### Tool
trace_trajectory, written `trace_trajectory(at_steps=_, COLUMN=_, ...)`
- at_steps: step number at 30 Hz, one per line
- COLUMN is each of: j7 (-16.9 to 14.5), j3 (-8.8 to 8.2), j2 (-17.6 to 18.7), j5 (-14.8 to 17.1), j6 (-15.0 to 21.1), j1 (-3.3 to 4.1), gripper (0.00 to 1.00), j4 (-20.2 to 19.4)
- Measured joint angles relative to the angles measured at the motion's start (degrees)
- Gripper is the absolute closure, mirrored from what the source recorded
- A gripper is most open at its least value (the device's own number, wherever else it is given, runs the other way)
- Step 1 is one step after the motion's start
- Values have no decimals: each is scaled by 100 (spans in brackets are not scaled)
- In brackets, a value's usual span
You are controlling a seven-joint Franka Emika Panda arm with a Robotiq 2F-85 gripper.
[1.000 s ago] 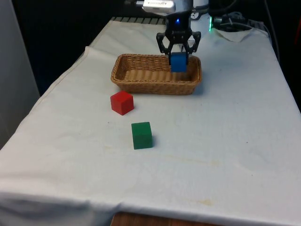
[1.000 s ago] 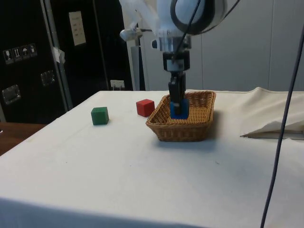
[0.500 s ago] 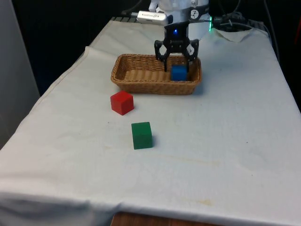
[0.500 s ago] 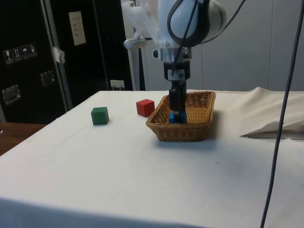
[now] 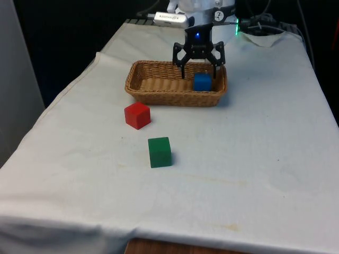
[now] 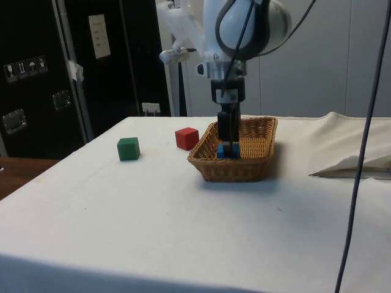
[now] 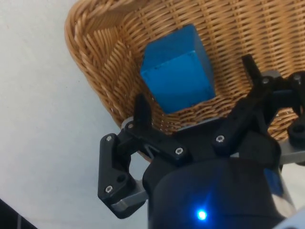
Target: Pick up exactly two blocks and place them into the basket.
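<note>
- Desk under a white cloth [image 5: 254,159] carries everything; cloth is rumpled into folds at the far corner on the front view's right.
- White robot arm [image 6: 244,24] reaches down over the basket end on the front view's right; black cables hang off it in the side view.
- Shallow oblong woven wicker basket [image 5: 159,91] sits at the far half of the desk, long side across the front view. In the side view its rim [image 6: 201,160] faces the camera; in the wrist view the woven wall [image 7: 95,62] curves round the block.
- Black two-finger pincer [image 5: 198,66] points straight down into the basket, fingers spread wide, nothing held. Fingertips stand either side of the blue block with a gap to it in the wrist view [image 7: 195,100]. Side view puts it right above the block [image 6: 229,131].
- Blue cube block [image 5: 202,82] rests on the basket floor, at the end on the front view's right, close to the wall. Side view: just its top part clears the rim [image 6: 228,150]. Wrist view: sits skewed to the fingers [image 7: 178,69].
- Green cube block [image 5: 159,152] on the cloth, nearest the front camera, well apart from the basket; also [image 6: 128,148].
- Red cube block [image 5: 137,115] on the cloth between green block and basket, near the basket's front wall, not touching; also [image 6: 187,138].
</note>
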Motion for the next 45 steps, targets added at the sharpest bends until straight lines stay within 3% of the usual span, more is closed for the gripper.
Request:
trace_trajectory(at_steps=10, j7=6, j3=-86, j2=-619, j5=-92, j6=-264, j1=0, gripper=0, j4=-155)
trace_trajectory(at_steps=20, j7=149, j3=-97, j2=-1014, j5=-292, j6=-877, j1=0, gripper=0, j4=201)
trace_trajectory(at_steps=45, j7=-40, j3=-103, j2=-1043, j5=-132, j6=-2149, j1=0, gripper=0, j4=1513)
